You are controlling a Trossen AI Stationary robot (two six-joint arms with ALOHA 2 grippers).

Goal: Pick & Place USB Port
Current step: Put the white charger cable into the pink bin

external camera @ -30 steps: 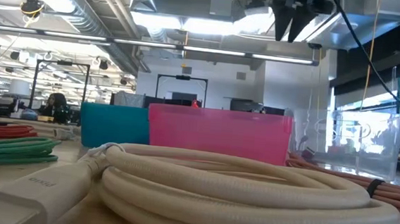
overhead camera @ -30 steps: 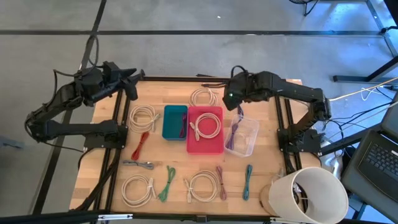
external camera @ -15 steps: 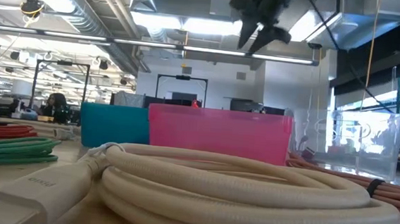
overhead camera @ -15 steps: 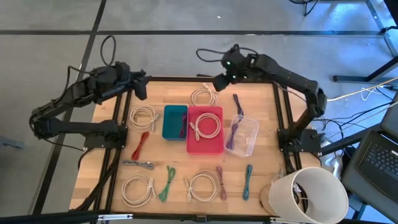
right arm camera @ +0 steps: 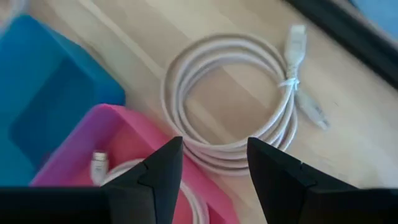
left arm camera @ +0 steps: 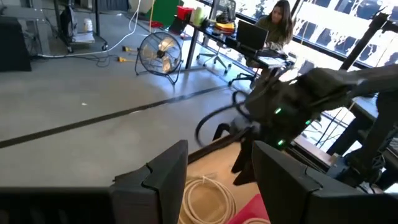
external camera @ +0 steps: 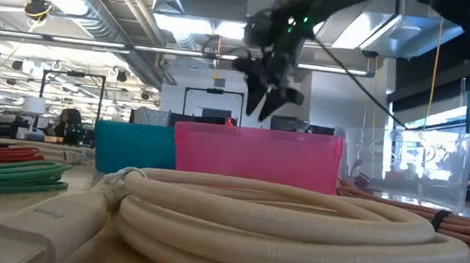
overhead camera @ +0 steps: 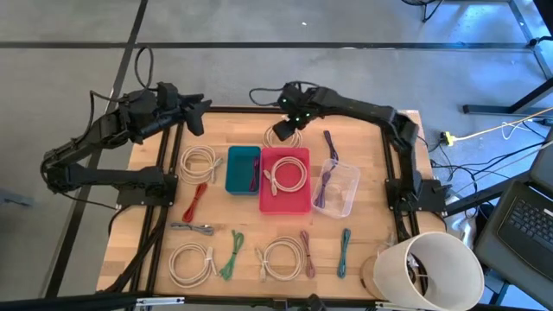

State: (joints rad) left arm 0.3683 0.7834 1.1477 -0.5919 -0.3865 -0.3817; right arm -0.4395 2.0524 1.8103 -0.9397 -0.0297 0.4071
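Right gripper [overhead camera: 282,131] hovers, fingers spread and empty, above the coiled white USB cable [overhead camera: 281,134] at the wooden worktop's [overhead camera: 138,233] far edge. It's the approach step; next, descend and pinch. Left gripper [overhead camera: 197,117] waits open, far-left corner.

Open-plan lab, monitors [external camera: 219,116], ceiling ducts [external camera: 94,6], floor fan [left arm camera: 158,55]

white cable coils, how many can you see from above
5: one at the far edge under the right gripper, one left of the teal bin, one inside the pink bin, two along the near edge.
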